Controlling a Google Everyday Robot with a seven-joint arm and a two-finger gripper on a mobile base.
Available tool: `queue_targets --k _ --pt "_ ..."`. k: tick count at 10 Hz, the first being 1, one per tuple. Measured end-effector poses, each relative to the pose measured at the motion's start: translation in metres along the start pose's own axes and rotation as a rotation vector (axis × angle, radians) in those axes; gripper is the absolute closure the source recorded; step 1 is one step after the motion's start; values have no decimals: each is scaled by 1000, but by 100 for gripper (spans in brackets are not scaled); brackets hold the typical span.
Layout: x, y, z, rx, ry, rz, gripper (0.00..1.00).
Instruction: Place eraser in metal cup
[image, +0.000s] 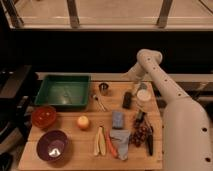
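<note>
Wooden table (70, 120): gripper (136, 85) near far-right corner, just behind small black rectangular eraser (128, 100); claw state cannot tell. Shiny steel metal cup (103, 88) left, apart.

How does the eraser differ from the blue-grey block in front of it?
The eraser is black and narrower; the blue-grey block is paler and broader. The eraser lies nearer the metal cup than the block does. Both are rectangular and lie flat. The end effector is close beside the eraser.
</note>
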Motion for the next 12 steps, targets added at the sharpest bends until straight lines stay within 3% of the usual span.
queue_targets --k 2,6,12 --pt "0 3 1 -6 0 -11 20" --pt "-10 13 32 -19 5 -109 20" --pt "-3 24 55 -121 70 -201 20"
